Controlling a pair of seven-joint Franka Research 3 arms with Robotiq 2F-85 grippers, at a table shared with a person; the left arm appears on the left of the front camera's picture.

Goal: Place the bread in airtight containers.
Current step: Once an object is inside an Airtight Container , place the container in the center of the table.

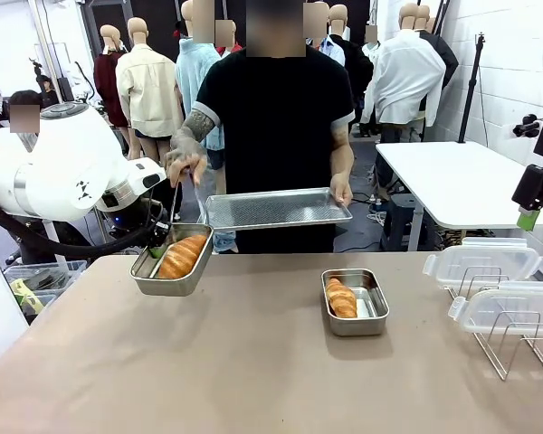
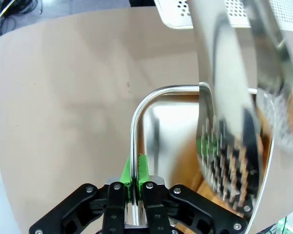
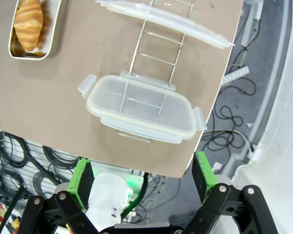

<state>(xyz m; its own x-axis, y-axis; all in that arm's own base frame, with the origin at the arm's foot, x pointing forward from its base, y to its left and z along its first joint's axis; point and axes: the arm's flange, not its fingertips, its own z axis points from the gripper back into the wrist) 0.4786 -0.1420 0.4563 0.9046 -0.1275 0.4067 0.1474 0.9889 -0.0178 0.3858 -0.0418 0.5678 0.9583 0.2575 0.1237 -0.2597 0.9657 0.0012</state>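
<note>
Pinching container [image 2: 136, 117] rim, left fingers [image 2: 142, 168] clamped tight, croissant [image 1: 181, 257] inside; right fingers [image 3: 81, 175] spread wide, empty, above clear lid [image 3: 139, 109].

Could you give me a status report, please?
Left gripper shut on left container rim, croissant inside. Right gripper open over a lid. Second croissant boxed, unlidded. Person's tray close by.

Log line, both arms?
left gripper: shut on left container rim, croissant inside | right gripper: open above clear lid | right container: second croissant in, unlidded

Croissants [image 1: 181, 257] in steel boxes [image 1: 353, 327]; L box [image 1: 167, 287] tilted, prob. lifted.
</note>
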